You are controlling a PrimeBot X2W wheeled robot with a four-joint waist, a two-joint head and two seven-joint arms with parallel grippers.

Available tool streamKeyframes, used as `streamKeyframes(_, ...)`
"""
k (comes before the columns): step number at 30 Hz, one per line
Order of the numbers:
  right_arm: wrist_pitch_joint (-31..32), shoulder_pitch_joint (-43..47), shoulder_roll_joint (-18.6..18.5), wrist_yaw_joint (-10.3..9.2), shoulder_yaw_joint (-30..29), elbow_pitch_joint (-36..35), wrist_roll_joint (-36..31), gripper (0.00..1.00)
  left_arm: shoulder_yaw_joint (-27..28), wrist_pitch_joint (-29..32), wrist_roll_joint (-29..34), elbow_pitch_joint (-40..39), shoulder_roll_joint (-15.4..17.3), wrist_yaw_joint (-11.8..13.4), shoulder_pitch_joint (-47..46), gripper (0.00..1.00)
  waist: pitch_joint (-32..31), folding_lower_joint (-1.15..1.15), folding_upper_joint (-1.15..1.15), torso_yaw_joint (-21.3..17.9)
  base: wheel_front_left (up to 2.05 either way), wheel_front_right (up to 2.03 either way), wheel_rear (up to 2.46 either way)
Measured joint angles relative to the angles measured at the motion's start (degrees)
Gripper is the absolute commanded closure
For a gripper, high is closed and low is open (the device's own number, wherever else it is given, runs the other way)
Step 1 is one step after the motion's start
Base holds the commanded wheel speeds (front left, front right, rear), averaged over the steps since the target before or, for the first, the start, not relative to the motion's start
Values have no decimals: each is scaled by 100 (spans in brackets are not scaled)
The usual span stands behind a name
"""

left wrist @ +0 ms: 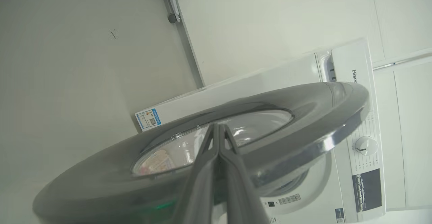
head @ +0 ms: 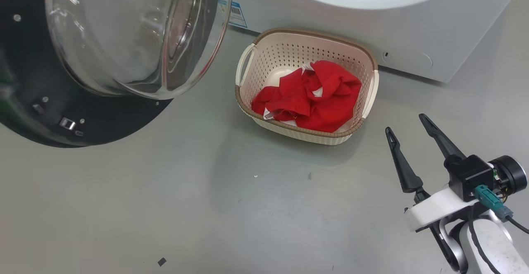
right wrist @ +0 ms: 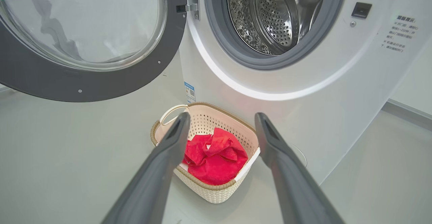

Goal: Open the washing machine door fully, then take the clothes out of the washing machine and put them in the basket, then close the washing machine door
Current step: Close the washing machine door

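Washing machine: big white box across 12 to 2 o'clock in the head view, too heavy to shift under a push. The drum looks empty as far as I can see in, bare steel only. Washing machine door hangs swung wide at 10 o'clock, glass bowl facing me. I judge it rigid and hinged, with a glossy, slippery rim and glass that won't take a knock. So no pinching: push flat on the black rim at the free edge, far from the hinge. The basket sits on the floor at 12 o'clock, against the machine's front. It is light plastic and would slide if bumped. The clothes are piled inside it, red, soft and crumpled, nothing over the rim. My left claw has its fingers pressed together with nothing between, on the door's outer side; contact I can't tell. My right claw is at 4 o'clock, fingers spread, empty, clear of the basket. Closing the door looks like the remaining step.
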Motion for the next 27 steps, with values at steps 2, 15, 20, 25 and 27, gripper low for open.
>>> streamKeyframes(2, -5, 0, 24, 0, 4, 12, 0, 0, -87, 160, -5, -88, -23, -45, 71, 100, -42, 0, 0, 22, 0, 0, 0)
streamKeyframes(15, -116, 45, 158, -46, 11, 144, 62, 0, -437, 1042, -263, -795, -127, -215, 466, 100, -328, 0, 0, 58, 0, 0, 0)
streamKeyframes(20, -194, 123, 272, -97, 31, 222, 64, 0, -509, 1345, -325, -1176, -232, -247, 635, 100, -471, 0, 0, 30, 0, 0, 0)
streamKeyframes(25, -263, 123, 328, -101, 33, 286, 140, 0, -595, 1538, -359, -1384, -235, -248, 806, 100, -575, 0, 0, -72, 0, 0, 0)
streamKeyframes(27, -269, 123, 354, -102, 51, 320, 163, 0, -630, 1593, -382, -1474, -248, -248, 871, 100, -615, 0, 0, -126, 0, 0, 0)
